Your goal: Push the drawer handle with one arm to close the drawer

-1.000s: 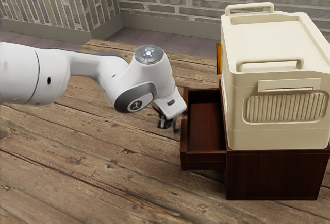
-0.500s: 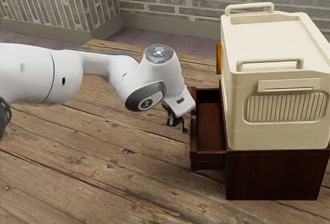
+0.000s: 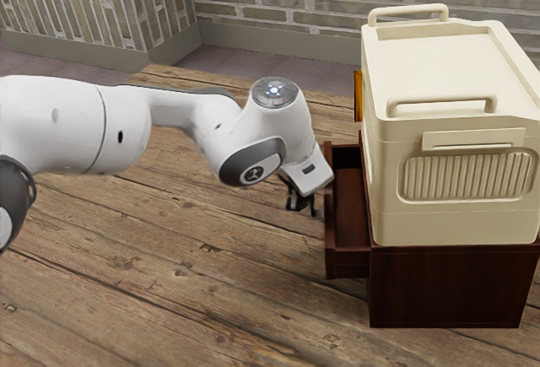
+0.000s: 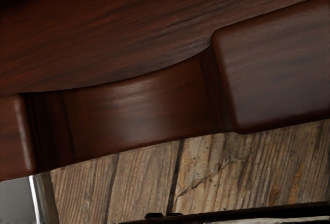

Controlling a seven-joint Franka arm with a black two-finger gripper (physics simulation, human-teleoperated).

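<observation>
A pale grey brick wall (image 3: 278, 0) backs the scene; in front of it spreads the desk of weathered brown planks (image 3: 160, 291); over this reaches the white, round-jointed arm (image 3: 126, 126), bent low from the exterior view's left so that, I judge, it can press level against the drawer rather than lift anything.

A tall cream plastic case with looped carrying handles (image 3: 464, 169) sits on the dark reddish-brown wooden cabinet (image 3: 451, 287); its bulk probably helps to steady the cabinet against a shove, though it may slide too if the push is hard.

The drawer, an open-topped box of the same dark wood (image 3: 348, 263), stands partly out of the cabinet toward the arm; it is not closed, and its hollow shows between front and case; the front has a shallow curved dip in its upper edge (image 4: 134, 103), seen close under the hand.

The compact black gripper (image 3: 304, 205) hangs tilted just outside that front, well placed for pushing inward; whether the jaws are spread or pressed together I cannot tell, nor whether they touch the wood; a small grey metal piece (image 4: 20, 201) by the front may belong to the handle; the step in hand seems to be the push, which should run straight, lest the drawer bind.
</observation>
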